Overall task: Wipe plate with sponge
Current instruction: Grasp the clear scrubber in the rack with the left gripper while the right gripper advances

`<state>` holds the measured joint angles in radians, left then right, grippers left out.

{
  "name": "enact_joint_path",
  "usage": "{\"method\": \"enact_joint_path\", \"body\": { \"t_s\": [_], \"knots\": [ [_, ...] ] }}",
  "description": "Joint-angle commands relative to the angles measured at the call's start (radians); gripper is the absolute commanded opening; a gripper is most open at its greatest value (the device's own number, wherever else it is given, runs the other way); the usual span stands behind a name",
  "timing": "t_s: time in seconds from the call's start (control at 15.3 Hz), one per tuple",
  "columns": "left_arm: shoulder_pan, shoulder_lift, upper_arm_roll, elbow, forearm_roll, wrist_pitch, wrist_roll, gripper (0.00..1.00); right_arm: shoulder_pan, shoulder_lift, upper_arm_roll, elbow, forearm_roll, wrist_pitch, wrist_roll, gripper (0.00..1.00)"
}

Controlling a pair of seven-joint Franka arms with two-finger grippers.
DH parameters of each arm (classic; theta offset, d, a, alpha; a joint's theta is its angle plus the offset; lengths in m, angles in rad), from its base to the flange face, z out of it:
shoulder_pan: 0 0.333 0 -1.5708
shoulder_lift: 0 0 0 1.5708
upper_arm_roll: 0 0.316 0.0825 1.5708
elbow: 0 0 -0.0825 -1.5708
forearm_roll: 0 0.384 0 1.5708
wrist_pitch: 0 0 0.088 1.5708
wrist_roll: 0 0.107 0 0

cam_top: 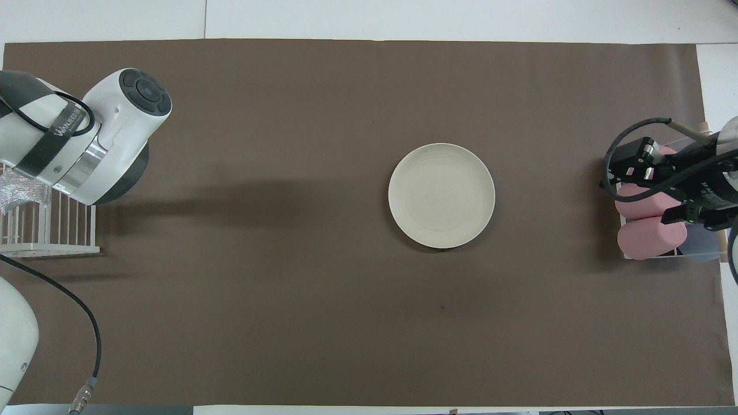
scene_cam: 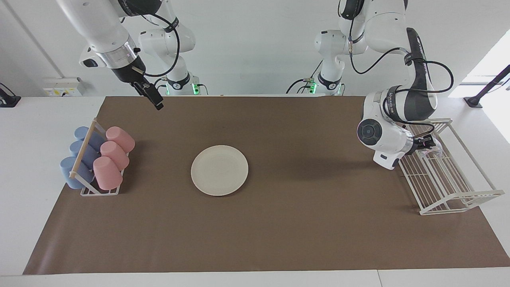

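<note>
Meanwhile the round smooth plate lies bare; left gripper meets the crinkly mesh sponge, both grippers' jaws unclear

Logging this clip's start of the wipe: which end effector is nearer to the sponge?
Left. The left end effector is at the sponge in the white wire rack. The right end effector is moving, raised near the cup rack, past the plate.

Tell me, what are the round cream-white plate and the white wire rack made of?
The round cream-white plate looks like matte ceramic or hard plastic: smooth, dull, with faint rings and no glare, so either is possible. The white wire rack at the left arm's end looks like metal wire coated white: thin straight bars in a grid.
</note>
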<state>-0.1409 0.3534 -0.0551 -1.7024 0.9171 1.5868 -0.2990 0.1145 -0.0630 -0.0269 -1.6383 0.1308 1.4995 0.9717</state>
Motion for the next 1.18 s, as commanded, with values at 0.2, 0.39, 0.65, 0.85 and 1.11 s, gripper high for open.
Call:
{"method": "enact_joint_path", "body": {
  "t_s": [0.2, 0.39, 0.65, 0.85, 1.11],
  "knots": [
    [0.000, 0.002, 0.004, 0.012, 0.016, -0.001, -0.003, 0.00, -0.001, -0.028, 0.123, -0.006, 0.021, -0.024, 0.502, 1.00],
    [0.000, 0.002, 0.004, 0.017, 0.013, 0.002, 0.000, 0.00, 0.004, -0.029, 0.145, -0.006, 0.020, -0.018, 0.623, 1.00],
    [-0.002, -0.028, 0.004, 0.073, -0.093, -0.016, 0.014, 0.00, 0.033, -0.043, 0.157, -0.017, 0.020, -0.025, 0.615, 1.00],
    [0.000, -0.037, 0.012, 0.241, -0.367, -0.131, 0.014, 0.00, 0.034, -0.044, 0.157, -0.017, 0.018, -0.027, 0.530, 1.00],
    [0.038, -0.047, 0.021, 0.359, -0.796, -0.263, -0.003, 0.00, 0.034, -0.046, 0.156, -0.025, 0.020, -0.025, 0.525, 1.00]
  ]
}}
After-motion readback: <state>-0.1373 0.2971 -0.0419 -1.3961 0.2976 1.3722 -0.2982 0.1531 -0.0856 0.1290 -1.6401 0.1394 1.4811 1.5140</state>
